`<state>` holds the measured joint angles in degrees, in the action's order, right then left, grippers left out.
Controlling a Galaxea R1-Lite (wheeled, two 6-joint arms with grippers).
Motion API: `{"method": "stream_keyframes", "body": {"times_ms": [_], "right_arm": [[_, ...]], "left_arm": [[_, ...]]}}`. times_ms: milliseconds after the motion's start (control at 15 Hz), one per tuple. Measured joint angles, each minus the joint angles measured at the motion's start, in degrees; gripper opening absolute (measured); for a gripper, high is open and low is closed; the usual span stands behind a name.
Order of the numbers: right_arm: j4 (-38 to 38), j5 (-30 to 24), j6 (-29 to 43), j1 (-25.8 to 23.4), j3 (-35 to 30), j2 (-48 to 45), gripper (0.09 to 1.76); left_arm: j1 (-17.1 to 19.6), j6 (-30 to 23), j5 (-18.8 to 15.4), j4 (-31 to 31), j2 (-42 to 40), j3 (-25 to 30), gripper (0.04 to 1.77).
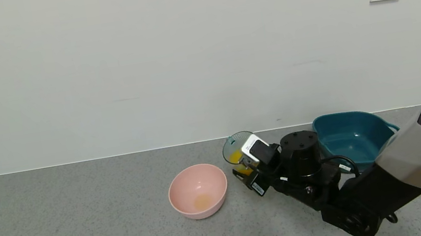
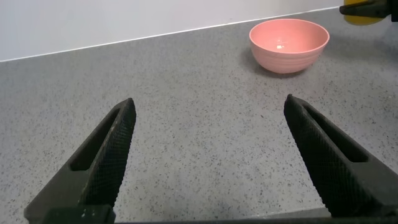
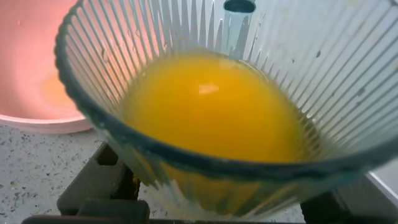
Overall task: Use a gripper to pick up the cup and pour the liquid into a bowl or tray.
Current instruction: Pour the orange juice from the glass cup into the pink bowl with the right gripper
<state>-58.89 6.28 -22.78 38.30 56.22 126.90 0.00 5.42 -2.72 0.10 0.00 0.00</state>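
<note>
My right tool (image 1: 244, 171) clamps the ribbed translucent cup (image 1: 238, 149), tilted, mouth toward the glossy pink bowl (image 1: 198, 191); my left tool (image 2: 208, 162) gapes wide.

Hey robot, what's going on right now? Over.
Right gripper shut on cup, orange liquid inside. Left gripper open, idle over counter. Pink bowl just beside cup, path clear; teal tray behind.

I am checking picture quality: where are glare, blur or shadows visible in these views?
Right wrist view: the cup fills the frame, its near rim soft, with a small highlight on the liquid. Left wrist view: a glare spot inside the bowl; left gripper open. Head view: even light, a soft shadow under the right gripper.
</note>
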Motion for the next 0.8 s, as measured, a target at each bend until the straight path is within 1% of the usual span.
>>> {"method": "stream_keyframes", "body": {"times_ms": [333,467,600,800], "right_arm": [[4.01,0.06,-0.45,0.80,2.05,0.11,1.37],[4.71,0.06,-1.68,0.87,2.82,0.16,1.37],[5.10,0.02,-2.24,0.87,4.11,0.46,1.37],[7.72,0.11,-2.65,0.78,6.29,0.85,1.37]], "left_arm": [[0.00,0.00,0.02,-0.02,0.00,0.00,1.72],[0.00,0.00,0.00,0.00,0.00,0.00,1.72],[0.00,0.00,0.02,0.00,0.00,0.00,1.72],[0.00,0.00,0.00,0.00,0.00,0.00,1.72]]}}
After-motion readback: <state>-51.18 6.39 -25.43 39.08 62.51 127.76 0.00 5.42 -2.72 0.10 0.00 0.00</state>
